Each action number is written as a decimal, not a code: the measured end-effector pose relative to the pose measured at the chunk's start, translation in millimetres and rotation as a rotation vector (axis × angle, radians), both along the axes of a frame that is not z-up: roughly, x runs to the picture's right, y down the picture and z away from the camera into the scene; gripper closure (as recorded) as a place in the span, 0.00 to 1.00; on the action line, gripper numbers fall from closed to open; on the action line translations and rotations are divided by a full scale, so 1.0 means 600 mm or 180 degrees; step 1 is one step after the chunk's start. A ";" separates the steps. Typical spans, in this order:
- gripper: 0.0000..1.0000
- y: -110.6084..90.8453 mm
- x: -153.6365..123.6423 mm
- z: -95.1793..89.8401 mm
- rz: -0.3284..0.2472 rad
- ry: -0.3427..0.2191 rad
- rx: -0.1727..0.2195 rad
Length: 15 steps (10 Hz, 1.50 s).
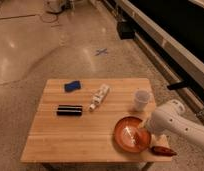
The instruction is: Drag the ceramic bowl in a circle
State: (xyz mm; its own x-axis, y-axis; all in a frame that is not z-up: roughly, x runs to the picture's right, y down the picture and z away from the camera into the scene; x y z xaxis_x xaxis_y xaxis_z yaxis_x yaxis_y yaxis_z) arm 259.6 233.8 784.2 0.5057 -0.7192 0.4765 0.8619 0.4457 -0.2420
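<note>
Nearest, just right of and in front of the gripper (143, 135): a small reddish-brown thing (160, 150) at the edge of the table (70, 145). Gripper low at the right inner rim of the orange-red bowl (124, 134), apparently touching it; open or closed, cannot tell. Bowl directly left of the jaws, on the table's front right part. Looks like the grasp step, with the circling itself not yet under way. Calls next for closing on the bowl's rim and a slow round sweep, keeping clear of the reddish thing and of the white cup (141, 99) just behind the jaws. Farther left and back: black bar (69, 109), white tube (99, 96), blue piece (72, 86).
</note>
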 end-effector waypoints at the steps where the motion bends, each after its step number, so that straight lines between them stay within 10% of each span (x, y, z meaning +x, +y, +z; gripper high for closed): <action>1: 0.60 0.003 0.004 0.005 0.0001 0.0031 -0.0027; 5: 0.97 0.000 0.030 0.009 0.0079 0.0203 -0.0063; 9: 1.00 -0.019 0.034 0.002 0.0158 0.0347 -0.0015; 15: 1.00 0.024 -0.078 -0.028 -0.0182 -0.0030 -0.0064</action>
State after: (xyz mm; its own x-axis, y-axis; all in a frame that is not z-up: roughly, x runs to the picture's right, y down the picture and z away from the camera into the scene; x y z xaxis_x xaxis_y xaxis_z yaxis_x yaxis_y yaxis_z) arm 212.9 248.2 767.5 0.4596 -0.7370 0.4956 0.8880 0.3909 -0.2421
